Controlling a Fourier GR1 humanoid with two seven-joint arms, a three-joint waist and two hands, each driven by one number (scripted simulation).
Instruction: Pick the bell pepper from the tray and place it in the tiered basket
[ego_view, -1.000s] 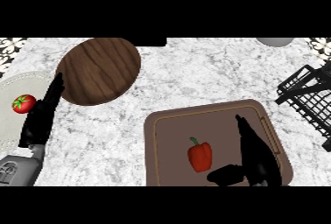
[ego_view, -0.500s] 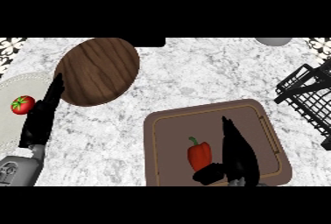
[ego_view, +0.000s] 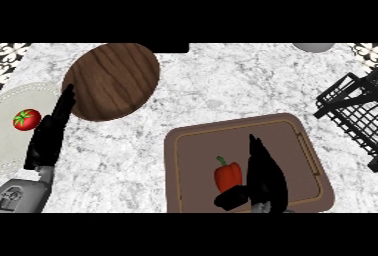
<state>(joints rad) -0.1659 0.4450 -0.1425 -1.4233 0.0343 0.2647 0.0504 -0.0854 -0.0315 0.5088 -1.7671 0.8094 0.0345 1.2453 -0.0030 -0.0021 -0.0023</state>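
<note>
Movement in the last second: my right hand (ego_view: 263, 175) came leftward over the tray (ego_view: 192, 150), and now the bell pepper (ego_view: 227, 176) lies just at its left side, between my thumb and my straight fingers, touching or almost. The hand is wide, holding nothing yet. I judge the grasp is next; the lift and the tiered basket (ego_view: 353, 115), far to the upper right of this hand, remain. My left hand (ego_view: 50, 134) rests open at the left. I count one pepper, one tray, one basket, one tomato (ego_view: 26, 119), one wooden board (ego_view: 112, 80), one bench (ego_view: 221, 85).
</note>
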